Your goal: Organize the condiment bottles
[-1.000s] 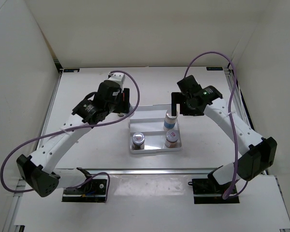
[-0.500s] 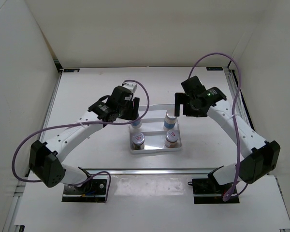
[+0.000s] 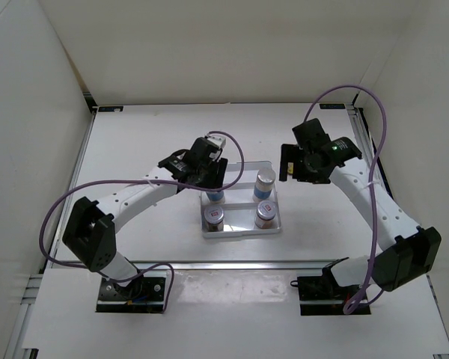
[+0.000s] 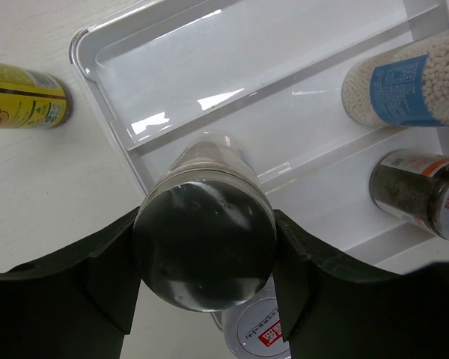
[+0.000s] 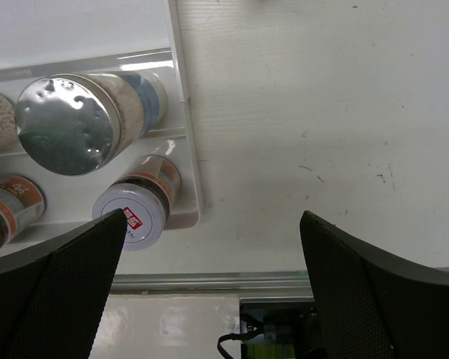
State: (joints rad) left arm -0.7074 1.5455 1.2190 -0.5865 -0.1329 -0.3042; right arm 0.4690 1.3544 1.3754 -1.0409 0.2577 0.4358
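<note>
My left gripper (image 3: 212, 179) (image 4: 205, 248) is shut on a white blue-labelled condiment bottle (image 3: 215, 196) with a silver top (image 4: 204, 250), held upright over the left side of the white tray (image 3: 239, 233). I cannot tell whether the bottle rests on the tray. A matching silver-topped bottle (image 3: 265, 181) (image 5: 67, 123) stands in the tray's right side. Two dark jars (image 3: 213, 218) (image 3: 266, 214) fill the front row. A yellow bottle (image 4: 22, 95) lies on the table left of the tray. My right gripper (image 3: 288, 166) (image 5: 209, 292) hangs open and empty, to the right of the tray.
White walls close the table on the left, back and right. A metal rail (image 3: 232, 264) runs along the near edge with both arm bases on its near side. The tray's back compartment (image 4: 232, 52) holds nothing.
My left arm has swung right, carrying the silver-topped bottle from beside the tray to over its left side. My right gripper has drawn away to the right of the tray, still open.
</note>
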